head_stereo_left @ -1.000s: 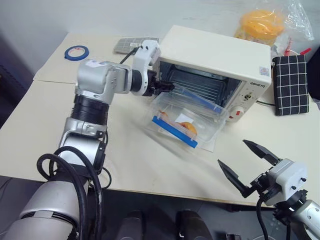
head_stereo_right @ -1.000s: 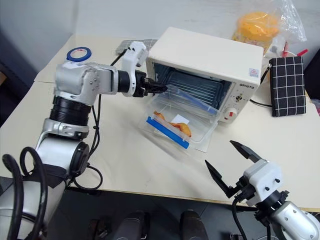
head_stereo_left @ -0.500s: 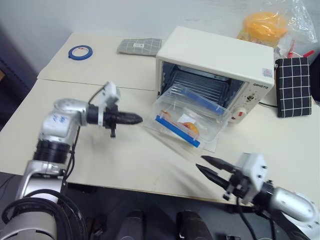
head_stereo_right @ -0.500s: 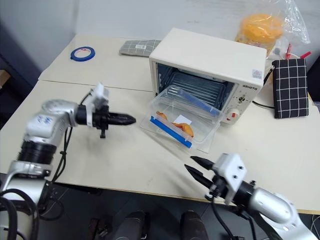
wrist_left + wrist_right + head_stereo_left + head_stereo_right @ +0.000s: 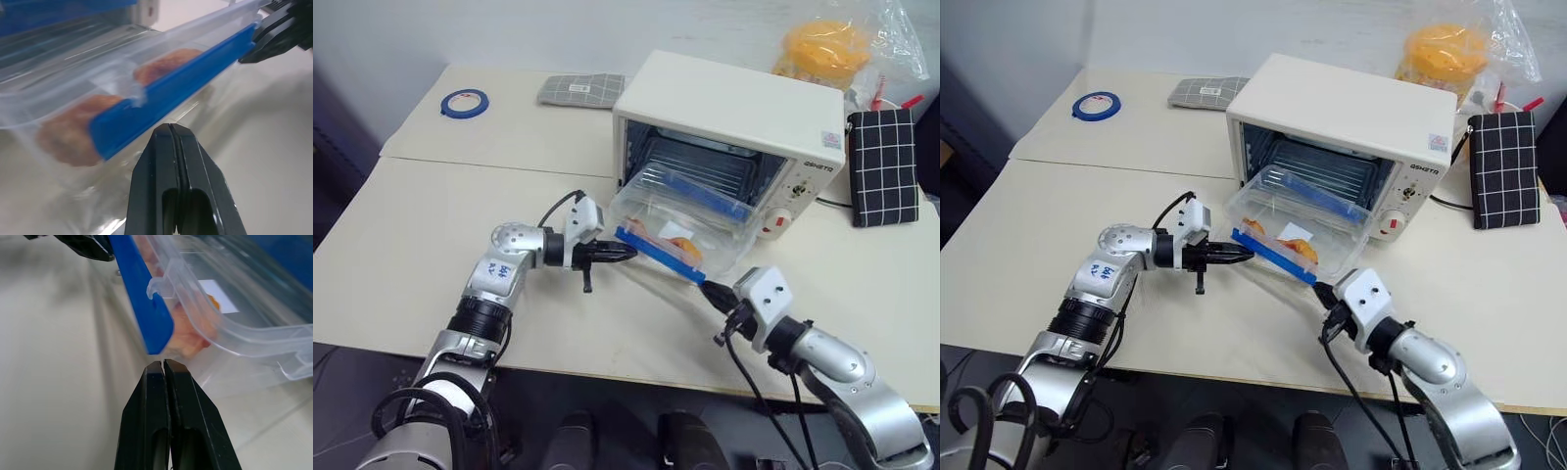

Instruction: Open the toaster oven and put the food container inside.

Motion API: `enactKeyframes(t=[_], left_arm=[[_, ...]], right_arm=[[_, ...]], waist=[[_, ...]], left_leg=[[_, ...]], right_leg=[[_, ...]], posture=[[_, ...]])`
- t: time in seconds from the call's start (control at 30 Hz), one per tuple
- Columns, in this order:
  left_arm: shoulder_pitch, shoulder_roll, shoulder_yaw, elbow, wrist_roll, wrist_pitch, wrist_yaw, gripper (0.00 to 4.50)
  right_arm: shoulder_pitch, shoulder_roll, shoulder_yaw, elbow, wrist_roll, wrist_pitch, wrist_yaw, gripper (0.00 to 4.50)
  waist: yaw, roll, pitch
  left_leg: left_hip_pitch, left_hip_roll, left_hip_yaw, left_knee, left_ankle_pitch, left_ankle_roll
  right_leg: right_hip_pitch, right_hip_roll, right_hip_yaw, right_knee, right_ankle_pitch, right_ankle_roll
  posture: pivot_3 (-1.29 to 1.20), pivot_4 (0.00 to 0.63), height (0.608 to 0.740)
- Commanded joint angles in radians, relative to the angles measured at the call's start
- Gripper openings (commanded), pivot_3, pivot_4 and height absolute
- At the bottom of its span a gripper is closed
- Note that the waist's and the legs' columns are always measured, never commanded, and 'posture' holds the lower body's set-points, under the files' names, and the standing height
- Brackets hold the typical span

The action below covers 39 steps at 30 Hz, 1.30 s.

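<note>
The cream-white toaster oven (image 5: 734,108) stands on the table with its glass door folded down. The food container (image 5: 690,220), clear with orange food inside, lies tilted in the oven's mouth, its front half sticking out over the door. A blue clip (image 5: 171,93) runs along its near edge. My left gripper (image 5: 628,253) is shut, its tip at the left end of that clip. My right gripper (image 5: 710,289) is also shut, its tip just under the clip's right end (image 5: 156,335). Neither holds anything.
A bagged orange item (image 5: 829,49) and a black checked pouch (image 5: 883,164) sit right of the oven. A grey checked cloth (image 5: 580,90) and a blue tape roll (image 5: 464,101) lie at the back left. The table's front edge runs just below my right arm.
Both grippers have shut. The left one dropped from the oven's left side to the container's near left corner. The right one came forward and left to the near right corner.
</note>
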Motion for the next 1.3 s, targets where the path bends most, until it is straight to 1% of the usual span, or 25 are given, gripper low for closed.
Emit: enactKeyframes(t=[0.03, 0.1, 0.17, 0.33, 0.47, 0.6, 0.73, 0.83, 0.9, 1.03, 1.17, 1.23, 1.3], left_arm=[[-0.046, -0.043, 0.036, 0.033, 0.011, -0.015, 0.085, 0.00], [-0.077, -0.088, 0.045, 0.072, 0.022, -0.026, 0.152, 0.00], [-0.099, -0.114, 0.050, 0.108, 0.035, -0.043, 0.186, 0.00], [-0.180, -0.174, 0.077, 0.244, 0.058, -0.107, 0.286, 0.00], [-0.257, -0.213, 0.111, 0.370, 0.072, -0.178, 0.367, 0.00], [-0.335, -0.248, 0.159, 0.502, 0.067, -0.245, 0.438, 0.00], [-0.385, -0.284, 0.192, 0.561, 0.054, -0.284, 0.427, 0.00], [-0.384, -0.290, 0.186, 0.560, 0.060, -0.297, 0.377, 0.00], [-0.359, -0.274, 0.182, 0.523, 0.053, -0.275, 0.321, 0.00], [-0.253, -0.182, 0.167, 0.359, 0.039, -0.201, 0.180, 0.00], [-0.109, -0.040, 0.189, 0.113, -0.062, -0.087, -0.015, 0.00], [-0.052, 0.030, 0.210, 0.029, -0.103, -0.072, -0.086, 0.00], [-0.010, 0.107, 0.218, -0.004, -0.110, -0.056, -0.134, 0.00]], right_arm=[[-0.046, -0.018, -0.049, 0.026, -0.004, -0.016, 0.021, 0.06], [-0.127, -0.004, -0.041, 0.102, -0.015, -0.032, 0.025, 0.06], [-0.181, 0.010, -0.029, 0.157, -0.026, -0.046, 0.025, 0.06], [-0.268, 0.004, -0.015, 0.299, -0.081, -0.127, 0.051, 0.06], [-0.368, -0.003, -0.052, 0.450, -0.112, -0.203, 0.048, 0.06], [-0.466, 0.012, -0.052, 0.576, -0.142, -0.275, 0.038, 0.06], [-0.521, 0.021, -0.057, 0.652, -0.150, -0.315, 0.039, 0.06], [-0.515, 0.017, -0.068, 0.637, -0.133, -0.305, 0.050, 0.06], [-0.474, -0.003, -0.080, 0.574, -0.103, -0.265, 0.082, 0.06], [-0.328, -0.066, -0.143, 0.365, -0.008, -0.161, 0.166, 0.06], [-0.129, -0.113, -0.251, 0.215, 0.099, -0.149, 0.271, 0.06], [-0.046, -0.119, -0.288, 0.199, 0.120, -0.159, 0.302, 0.06], [0.013, -0.120, -0.303, 0.217, 0.123, -0.188, 0.337, 0.06]], waist=[[0.001, 0.000, 0.000], [0.000, 0.000, 0.000], [0.000, 0.000, 0.000], [0.000, 0.000, 0.000], [-0.001, 0.000, 0.000], [-0.002, 0.000, 0.000], [-0.001, 0.000, 0.000], [-0.003, 0.000, 0.000], [-0.002, 0.000, 0.000], [-0.005, 0.000, 0.000], [-0.005, 0.000, 0.000], [-0.003, 0.000, 0.000], [-0.001, 0.000, 0.000]], left_leg=[[0.000, 0.000, 0.000, 0.000, 0.000, 0.000], [0.000, 0.000, 0.000, 0.000, 0.000, 0.000], [0.000, -0.001, 0.000, 0.000, 0.000, 0.000], [0.000, -0.001, 0.000, -0.001, 0.000, 0.000], [-0.001, -0.001, 0.001, 0.000, 0.000, 0.000], [-0.001, -0.002, 0.001, 0.000, 0.000, 0.000], [-0.001, -0.001, 0.001, -0.001, 0.000, 0.000], [-0.001, -0.002, 0.003, 0.000, 0.000, 0.000], [-0.001, -0.001, 0.003, 0.000, 0.000, 0.000], [-0.001, -0.001, 0.003, -0.002, 0.000, 0.000], [-0.001, 0.002, 0.003, -0.003, 0.000, 0.000], [-0.001, 0.002, 0.003, -0.002, 0.000, 0.000], [0.000, 0.002, 0.002, 0.000, 0.000, 0.000]], right_leg=[[0.000, 0.000, 0.000, 0.000, 0.000, 0.000], [0.000, 0.000, 0.000, 0.000, 0.000, 0.000], [0.000, 0.000, 0.000, 0.000, 0.000, 0.000], [-0.001, 0.000, -0.001, -0.001, 0.000, 0.000], [-0.001, 0.000, -0.001, 0.000, 0.000, 0.000], [-0.002, 0.000, -0.001, 0.000, 0.000, 0.000], [-0.002, -0.001, -0.002, -0.001, 0.000, 0.000], [-0.002, -0.001, -0.002, 0.000, 0.000, 0.001], [-0.002, -0.001, -0.002, 0.000, 0.000, 0.001], [-0.002, -0.001, -0.003, -0.002, 0.000, 0.001], [-0.003, -0.001, -0.003, -0.001, 0.000, 0.001], [-0.002, -0.001, -0.003, -0.001, 0.000, 0.001], [0.000, -0.001, -0.003, -0.001, 0.000, 0.000]], posture=[[0.00, 0.150, 0.740], [0.00, 0.150, 0.740], [0.00, 0.150, 0.740], [0.00, 0.150, 0.740], [0.00, 0.150, 0.740], [0.00, 0.150, 0.740], [0.00, 0.150, 0.740], [0.00, 0.150, 0.740], [0.00, 0.150, 0.740], [0.00, 0.150, 0.740], [0.00, 0.150, 0.740], [0.00, 0.150, 0.740], [0.00, 0.150, 0.740]])
